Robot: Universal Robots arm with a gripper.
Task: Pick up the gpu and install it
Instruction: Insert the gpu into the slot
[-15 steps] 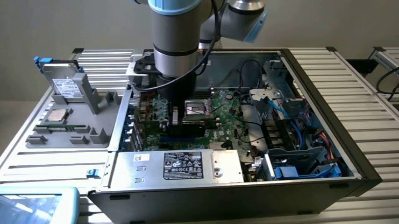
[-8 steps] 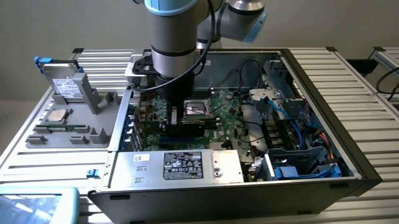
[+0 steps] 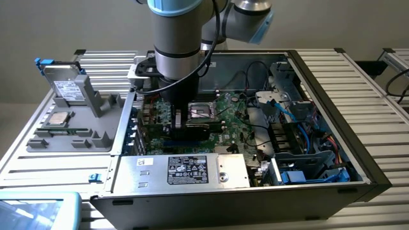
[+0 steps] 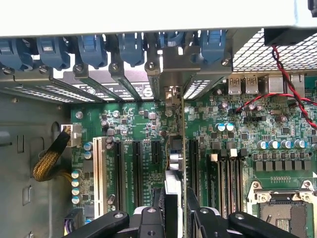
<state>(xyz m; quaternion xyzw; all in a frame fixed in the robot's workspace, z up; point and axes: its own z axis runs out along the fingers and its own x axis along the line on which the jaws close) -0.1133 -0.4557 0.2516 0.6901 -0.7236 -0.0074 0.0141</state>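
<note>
While the arm stands lowered into the open computer case (image 3: pixel 223 206), everything else sits around that case. Outside it, on the exterior view's left, a grey holder (image 3: pixel 70 143) carries a silver hard drive (image 3: pixel 67 88) standing on edge and a processor chip (image 3: pixel 59 119) lying flat.

Inside the case, over the green motherboard (image 3: pixel 233 115), the gripper (image 3: pixel 182 125) is clamped on the gpu (image 3: pixel 195 130), which stands on edge just beside the empty CPU socket (image 3: pixel 206 111). In the wrist view the fingers (image 4: pixel 195 210) squeeze the gpu (image 4: pixel 176 161) from both sides above the black expansion slots (image 4: pixel 136 168). Its silver bracket (image 4: pixel 172 94) is up against the case's rear wall. Whether the card is seated, I cannot tell.

Toward the exterior view's right, still inside the case, blue cables (image 3: pixel 307 129) run past the drive cage (image 3: pixel 313 160).
</note>
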